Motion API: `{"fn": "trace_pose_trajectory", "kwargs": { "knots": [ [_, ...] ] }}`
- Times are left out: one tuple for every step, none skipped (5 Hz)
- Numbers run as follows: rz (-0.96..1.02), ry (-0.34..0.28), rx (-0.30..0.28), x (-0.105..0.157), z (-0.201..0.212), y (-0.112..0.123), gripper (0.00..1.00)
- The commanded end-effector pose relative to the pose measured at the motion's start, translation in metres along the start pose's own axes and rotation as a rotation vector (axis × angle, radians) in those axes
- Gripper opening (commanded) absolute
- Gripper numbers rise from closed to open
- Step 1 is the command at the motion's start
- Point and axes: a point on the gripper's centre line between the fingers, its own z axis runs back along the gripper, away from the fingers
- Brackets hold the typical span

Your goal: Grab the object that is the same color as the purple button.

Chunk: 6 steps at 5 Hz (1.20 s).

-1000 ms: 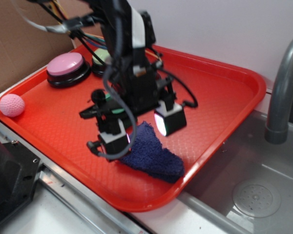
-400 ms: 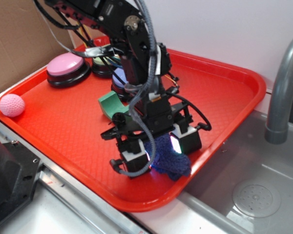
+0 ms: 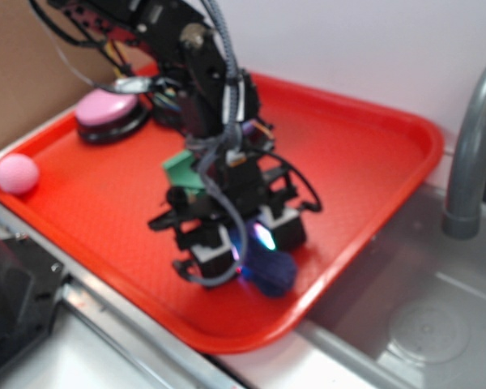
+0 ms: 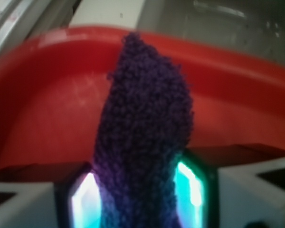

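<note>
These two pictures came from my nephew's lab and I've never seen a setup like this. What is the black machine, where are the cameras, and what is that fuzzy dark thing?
The black machine is a small robot arm ending in a gripper, a two-fingered clamp. One picture is taken from outside, looking down at a red tray beside a sink. The other comes from a camera on the arm's wrist, looking out between the fingers. The fuzzy thing is a dark purple terry cloth rag, pinched between the two glowing finger pads. Also on the tray are a pink dimpled ball, a pink-topped button and a green foam block, partly hidden behind the arm.
</note>
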Motion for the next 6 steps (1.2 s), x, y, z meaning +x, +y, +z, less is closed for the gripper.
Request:
{"fn": "trace_pose_trajectory", "kwargs": {
  "knots": [
    [0.255, 0.078, 0.060, 0.005, 0.036, -0.011, 0.00],
    [0.451, 0.091, 0.111, 0.009, 0.064, -0.010, 0.00],
    [0.705, 0.185, 0.115, 0.005, 0.107, -0.014, 0.00],
    [0.958, 0.248, 0.128, -0.006, 0.136, -0.031, 0.00],
    [1.212, 0.314, 0.129, -0.017, 0.156, -0.050, 0.00],
    [1.457, 0.327, 0.211, -0.025, 0.162, -0.062, 0.00]
  ]
}}
